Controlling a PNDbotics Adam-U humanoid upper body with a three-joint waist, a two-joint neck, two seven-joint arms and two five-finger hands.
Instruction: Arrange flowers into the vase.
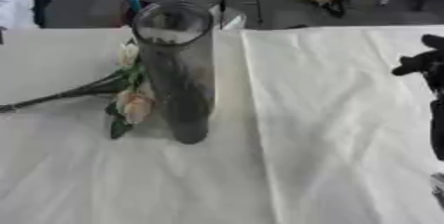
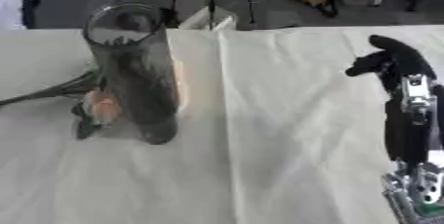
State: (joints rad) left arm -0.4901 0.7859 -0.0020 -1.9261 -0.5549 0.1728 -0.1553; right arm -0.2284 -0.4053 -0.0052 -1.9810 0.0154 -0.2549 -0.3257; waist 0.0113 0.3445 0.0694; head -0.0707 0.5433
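1. Your vase (image 1: 178,69) stands upright on the white cloth-covered table (image 1: 329,119), left of the middle and closer to the far edge than the near one. It's tall, clear, smoky-grey glass, and its mouth is open at the top.

2. The flowers (image 1: 132,100) lie flat on the cloth just to the left of the vase, right up against its lower half. You've got a pale bloom nearer the far edge, a peach one nearer you, and green leaves around them.

3. The dark stems (image 1: 61,95) trail off toward the table's left edge.

4. Your right hand (image 2: 392,59) is up over the right side of the table, well apart from the vase and flowers. It holds nothing. The fingers look bent forward rather than clenched, though from this angle I can't say for sure how far they curl.

5. Below that hand, your black and silver forearm (image 2: 409,129) runs down toward the near right corner.

6. A long crease (image 1: 260,134) runs through the cloth from far edge to near edge, just right of the vase.
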